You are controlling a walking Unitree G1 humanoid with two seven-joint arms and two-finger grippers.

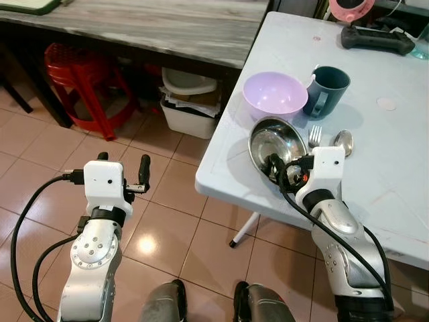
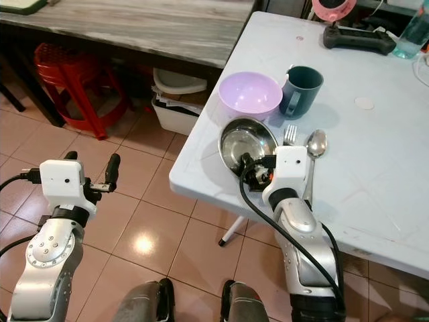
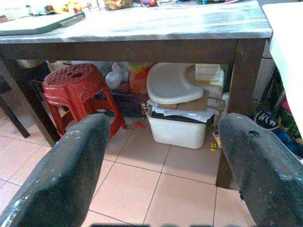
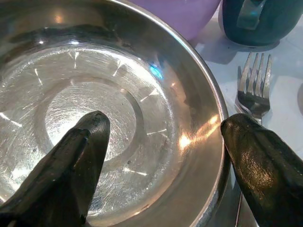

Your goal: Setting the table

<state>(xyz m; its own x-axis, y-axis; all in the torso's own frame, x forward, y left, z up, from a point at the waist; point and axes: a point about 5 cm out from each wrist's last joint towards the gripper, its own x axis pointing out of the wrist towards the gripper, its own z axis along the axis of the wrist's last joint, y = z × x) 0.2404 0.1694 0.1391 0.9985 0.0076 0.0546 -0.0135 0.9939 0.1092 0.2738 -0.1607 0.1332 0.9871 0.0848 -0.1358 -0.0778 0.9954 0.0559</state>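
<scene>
A steel bowl [image 1: 268, 137] sits at the near edge of the white table [image 1: 395, 168]. My right gripper [image 1: 285, 171] is open and straddles the bowl's near rim. One finger [image 4: 80, 156] rests inside the bowl [image 4: 142, 85] and the other finger [image 4: 265, 161] is outside, beside the fork [image 4: 253, 87]. A purple bowl [image 1: 275, 94] and a teal mug [image 1: 327, 88] stand just behind the steel bowl. A fork [image 1: 315, 136] and a spoon [image 1: 343, 141] lie to its right. My left gripper [image 1: 123, 166] is raised over the floor, open, holding nothing.
A long grey wooden table [image 1: 167, 27] stands to the left, with a red stool [image 1: 80, 74] and a white bin [image 1: 191, 111] under it. A black controller [image 1: 375, 39] lies at the far side of the white table. Tiled floor [image 1: 174, 221] lies under my left arm.
</scene>
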